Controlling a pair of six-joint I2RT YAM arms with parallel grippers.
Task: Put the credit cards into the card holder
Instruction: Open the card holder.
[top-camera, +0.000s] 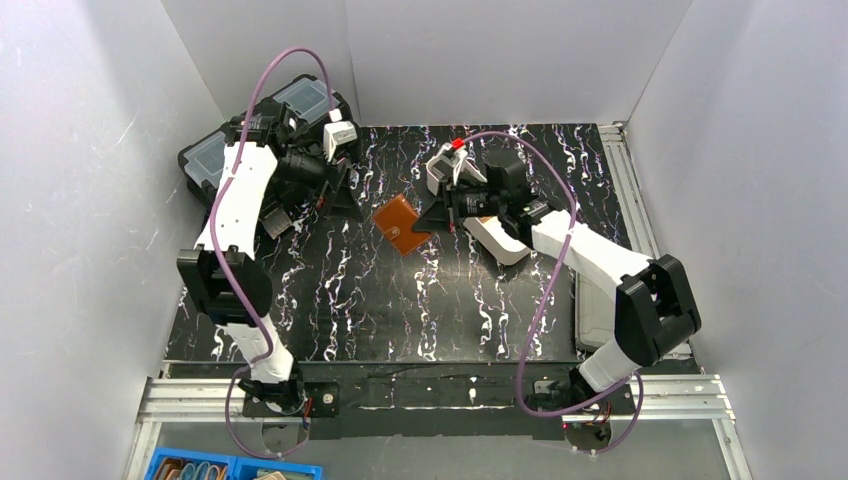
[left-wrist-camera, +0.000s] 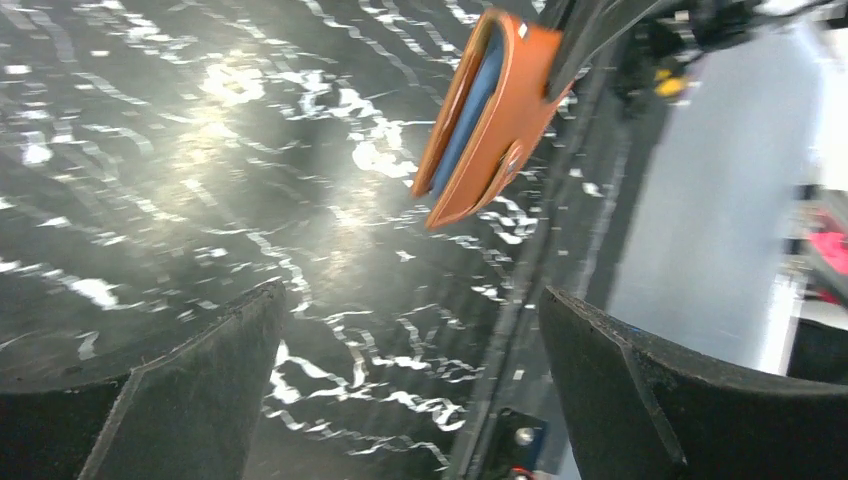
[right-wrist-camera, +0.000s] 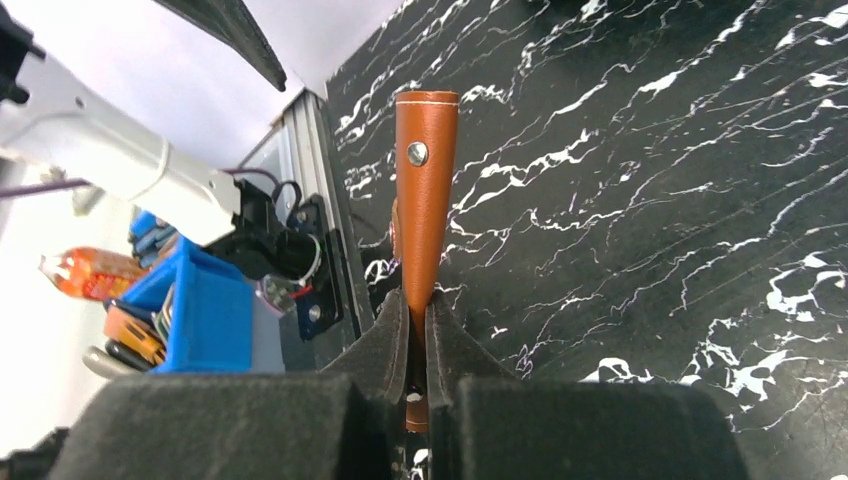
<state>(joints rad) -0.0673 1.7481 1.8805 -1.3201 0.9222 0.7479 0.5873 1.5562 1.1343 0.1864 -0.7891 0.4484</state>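
Right gripper (right-wrist-camera: 418, 330): I see its fingers pinched tight on the card holder (right-wrist-camera: 425, 190), gripping its edge.
Card holder: brown, folded, blue-grey lining showing, tilted over the middle of the table (top-camera: 380, 300).
Left gripper (left-wrist-camera: 410, 300): fingers spread wide, holding nothing, near the holder.
Toolbox (top-camera: 210, 155): black, far-left corner behind my left arm.

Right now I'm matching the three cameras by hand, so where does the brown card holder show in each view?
Top external: card holder near the centre, at the tip of the right gripper.
Left wrist: card holder upper middle, tilted, blue lining showing.
Right wrist: card holder centre, edge on, pinched between the fingers.
Shared landmark: the black, white-veined table under it in all three.
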